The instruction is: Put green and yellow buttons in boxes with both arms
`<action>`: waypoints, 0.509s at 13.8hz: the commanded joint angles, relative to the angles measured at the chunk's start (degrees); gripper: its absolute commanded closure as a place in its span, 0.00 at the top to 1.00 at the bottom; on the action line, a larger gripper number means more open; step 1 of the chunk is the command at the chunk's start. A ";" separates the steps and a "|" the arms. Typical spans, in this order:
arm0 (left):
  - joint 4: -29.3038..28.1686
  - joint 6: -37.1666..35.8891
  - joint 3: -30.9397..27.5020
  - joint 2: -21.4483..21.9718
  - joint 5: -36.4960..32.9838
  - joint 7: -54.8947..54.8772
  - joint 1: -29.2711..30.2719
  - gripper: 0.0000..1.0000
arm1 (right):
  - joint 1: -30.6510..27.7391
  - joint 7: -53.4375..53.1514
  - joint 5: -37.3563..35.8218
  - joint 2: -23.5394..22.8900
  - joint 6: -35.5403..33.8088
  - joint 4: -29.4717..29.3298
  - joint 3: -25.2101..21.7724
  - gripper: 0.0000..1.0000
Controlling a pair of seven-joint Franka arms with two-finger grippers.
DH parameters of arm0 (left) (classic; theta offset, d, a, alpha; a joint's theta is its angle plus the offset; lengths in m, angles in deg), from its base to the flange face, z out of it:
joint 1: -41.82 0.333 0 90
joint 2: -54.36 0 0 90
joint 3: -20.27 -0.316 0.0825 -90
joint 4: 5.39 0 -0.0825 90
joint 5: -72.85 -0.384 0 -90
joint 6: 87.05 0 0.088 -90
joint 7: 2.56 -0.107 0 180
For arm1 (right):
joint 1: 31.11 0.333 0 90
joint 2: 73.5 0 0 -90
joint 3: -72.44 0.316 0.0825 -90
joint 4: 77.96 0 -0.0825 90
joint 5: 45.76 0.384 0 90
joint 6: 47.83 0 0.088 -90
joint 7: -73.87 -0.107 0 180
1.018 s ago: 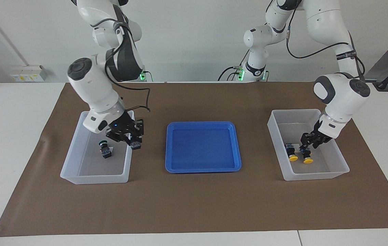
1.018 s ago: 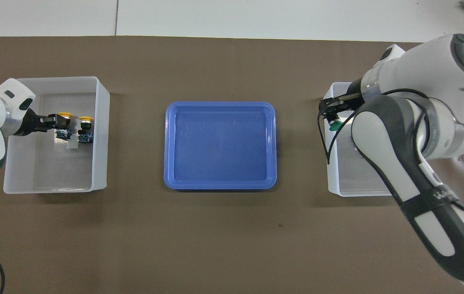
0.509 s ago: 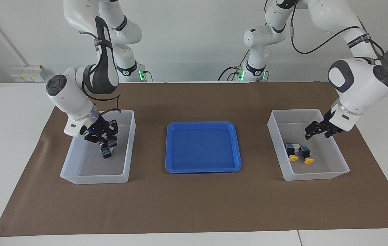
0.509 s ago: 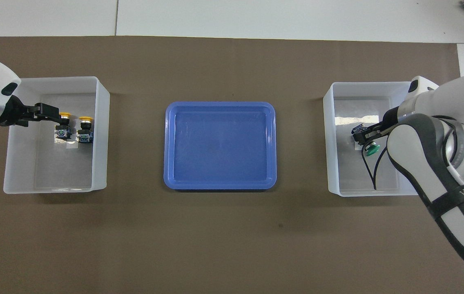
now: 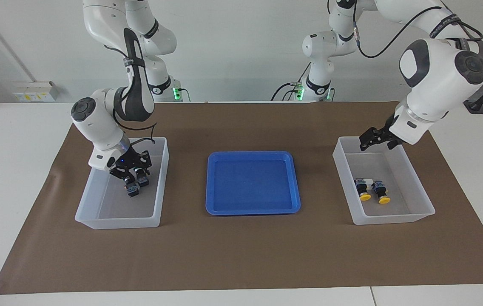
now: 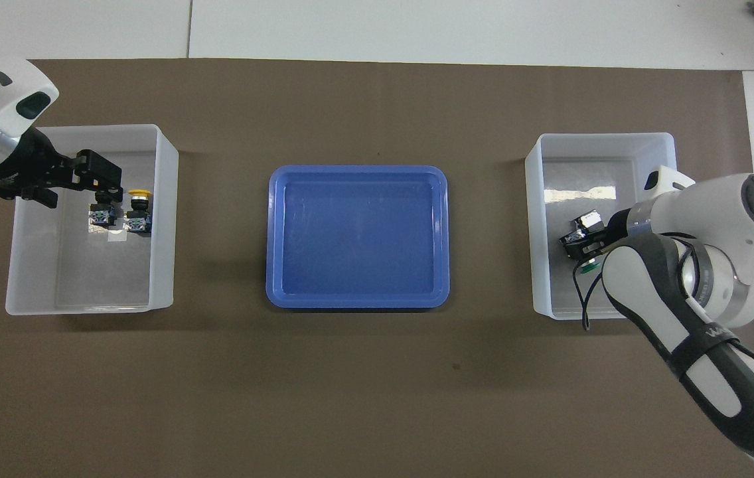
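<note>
1. Brown paper mat (image 5: 241,255) covers the middle of the white table (image 5: 16,170) and fills most of both views.
2. White left arm (image 5: 437,80) comes in at the upper right of the facing view. Its left gripper (image 5: 369,140) hangs in the air over the upper edge of the box (image 5: 420,212) at the right of that view; its fingers are wide apart, and nothing shows between them.
3. White right arm (image 5: 101,123) reaches down at the left of the facing view, and the right gripper (image 5: 133,176) is low inside the other box (image 5: 97,221), opening around a green button (image 5: 142,178) with a blue-grey end.
4. The blue tray (image 5: 252,208) sits at the centre of both views, between the two boxes.
5. Two yellow buttons (image 5: 371,190) lie side by side on the floor of the box at the right of the facing view, caps pointing toward the bottom of the frame.
6. A second green button (image 5: 132,190) lies on the floor of the box at the left, just below the right gripper; its green cap (image 6: 589,267) peeks out in the overhead view.
</note>
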 commanded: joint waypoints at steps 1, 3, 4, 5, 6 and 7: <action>2.11 -6.41 -0.74 3.37 -0.92 0.30 -0.31 1.00 | -0.78 -7.69 -0.66 1.83 -0.51 -1.72 0.54 1.00; 4.30 -11.86 -0.66 4.78 -0.92 0.38 -0.40 1.00 | -0.25 -16.31 -5.46 2.71 -3.14 -4.97 0.45 1.00; 4.57 -13.62 -0.57 6.00 -0.92 0.38 -0.40 1.00 | -0.25 -21.67 -9.15 3.15 -4.28 -6.64 0.54 1.00; 4.49 -14.16 -0.31 7.58 -1.09 0.47 -0.48 1.00 | -0.08 -27.03 -11.19 3.94 -4.90 -8.14 0.63 1.00; 3.44 -14.08 0.13 9.42 -0.92 0.47 -0.48 1.00 | 0.19 -30.21 -13.56 4.56 -7.26 -10.59 0.63 1.00; 0.56 -13.04 0.22 10.40 -0.92 0.47 -0.48 1.00 | 0.10 -31.38 -15.15 4.91 -10.24 -13.22 0.72 1.00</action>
